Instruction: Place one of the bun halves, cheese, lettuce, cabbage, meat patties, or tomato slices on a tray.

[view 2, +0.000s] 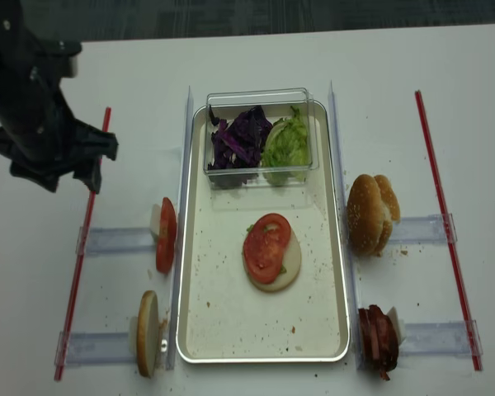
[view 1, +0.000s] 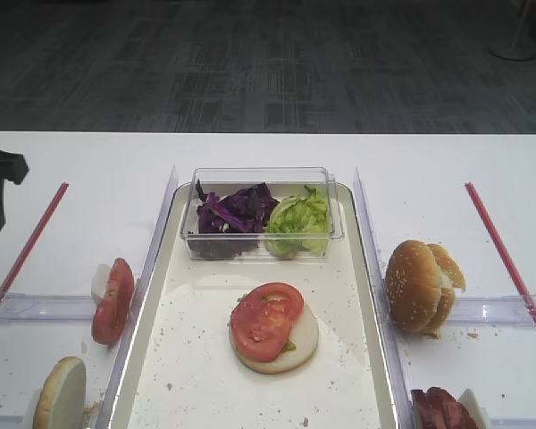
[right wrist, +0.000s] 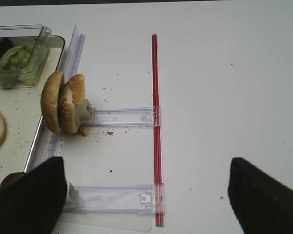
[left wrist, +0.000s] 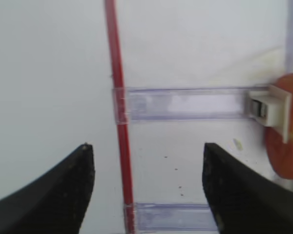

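Tray (view 2: 200, 330): bun half (view 2: 279, 272) topped with tomato slices (view 2: 266, 247)
Left gripper (left wrist: 146, 187): jaws apart, empty
Right gripper (right wrist: 146, 195): jaws apart, empty

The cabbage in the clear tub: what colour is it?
Dark purple cabbage, clearest in the realsense view.

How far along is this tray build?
Done: a bun half topped with tomato slices sits on the tray. In hand: nothing; both grippers, left and right, are open and empty. Left: meat and other buns remain outside.
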You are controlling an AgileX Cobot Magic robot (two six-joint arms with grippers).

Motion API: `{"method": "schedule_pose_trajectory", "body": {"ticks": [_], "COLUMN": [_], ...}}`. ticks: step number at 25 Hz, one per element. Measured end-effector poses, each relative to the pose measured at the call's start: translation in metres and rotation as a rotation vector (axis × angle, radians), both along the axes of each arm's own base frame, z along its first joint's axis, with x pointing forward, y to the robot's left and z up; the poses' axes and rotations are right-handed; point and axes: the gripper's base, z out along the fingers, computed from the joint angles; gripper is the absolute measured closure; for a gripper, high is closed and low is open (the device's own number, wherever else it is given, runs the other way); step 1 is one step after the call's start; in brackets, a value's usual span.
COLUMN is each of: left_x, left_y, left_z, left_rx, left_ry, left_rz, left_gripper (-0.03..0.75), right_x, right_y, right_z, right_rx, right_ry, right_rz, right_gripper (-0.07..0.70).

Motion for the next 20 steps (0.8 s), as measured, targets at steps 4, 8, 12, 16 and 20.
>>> {"method": "schedule_pose_trajectory", "body": {"ticks": [4, 8, 12, 16, 20], "left_x": [-0.001, -0.006, -0.026, -0.057, -0.095], "left_y": [0.03, 0.034, 0.03, 0.026, 0.021], "left_z": [0.0, -0.001, -0.005, -0.003, 0.002], "left_rx": [0.0, -0.017, -0.041, -0.059, -0.068], "left_ry": [0.008, 0.035, 0.066, 0.059, 0.027], "left_rz": [0.051, 0.051, 0.048, 0.054, 0.058], "left_gripper": [0.278, 0.278, 0.278, 0.278, 0.278], "right_x": [0.0, 0.0, 0.0, 0.0, 0.0], "right_y": [0.0, 0.0, 0.0, 0.0, 0.0], "right_z": [0.0, 0.0, 0.0, 0.0, 0.0], "right_rx": [0.0, 0.0, 0.0, 0.0, 0.0], "right_ry": [0.0, 0.0, 0.0, 0.0, 0.0], "right_rz": [0.0, 0.0, 0.0, 0.0, 0.0], "right_gripper": [-0.048, -0.048, -0.048, -0.048, -0.048]}}
